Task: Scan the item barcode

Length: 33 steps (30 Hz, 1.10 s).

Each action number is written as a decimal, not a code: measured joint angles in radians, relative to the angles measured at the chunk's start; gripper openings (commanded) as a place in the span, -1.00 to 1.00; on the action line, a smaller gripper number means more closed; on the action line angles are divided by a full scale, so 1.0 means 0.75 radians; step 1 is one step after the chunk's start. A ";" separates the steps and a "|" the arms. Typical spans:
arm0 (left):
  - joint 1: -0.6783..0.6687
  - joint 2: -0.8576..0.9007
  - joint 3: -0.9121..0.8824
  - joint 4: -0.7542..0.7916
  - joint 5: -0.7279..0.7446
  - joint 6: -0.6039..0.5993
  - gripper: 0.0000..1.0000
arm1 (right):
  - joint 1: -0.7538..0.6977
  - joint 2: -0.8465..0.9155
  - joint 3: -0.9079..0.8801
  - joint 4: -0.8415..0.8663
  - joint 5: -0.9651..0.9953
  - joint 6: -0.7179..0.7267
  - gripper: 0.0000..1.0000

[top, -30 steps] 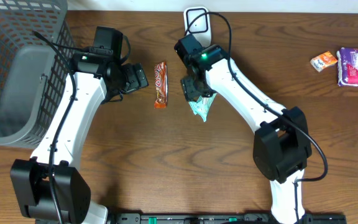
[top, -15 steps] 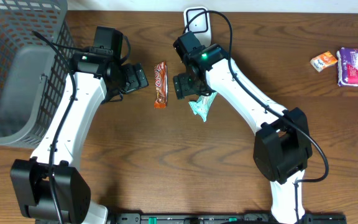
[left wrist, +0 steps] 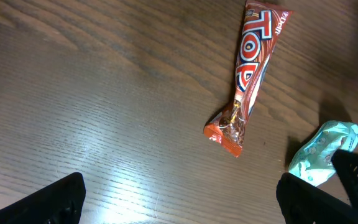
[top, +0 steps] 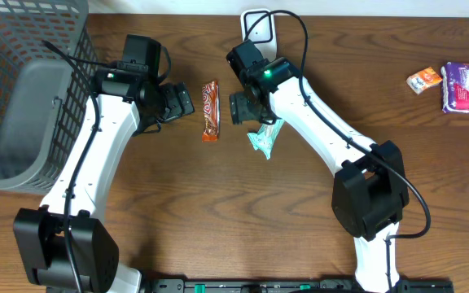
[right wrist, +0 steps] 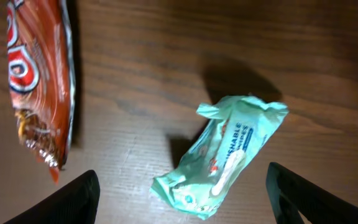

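Observation:
Two items lie mid-table: a red-orange candy bar and a crumpled teal wipes pack. No barcode shows on either. My left gripper hovers open just left of the candy bar, its fingers wide over bare wood. My right gripper hangs open between the bar and the pack, holding nothing. In the right wrist view the teal pack lies flat on the table between and ahead of the right gripper's fingers, with the bar at the left. A white scanner sits at the back edge.
A grey mesh basket fills the far left. At the right back lie a small orange packet and a purple-pink pack. The teal pack shows in the left wrist view beside a right finger.
My right gripper has drawn up and slightly left off the teal pack, which now lies more exposed on the table. The left arm and the candy bar have not moved.

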 measured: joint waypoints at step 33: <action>0.000 0.000 0.000 0.000 0.000 0.000 0.96 | 0.089 0.036 -0.013 0.068 0.396 0.107 0.50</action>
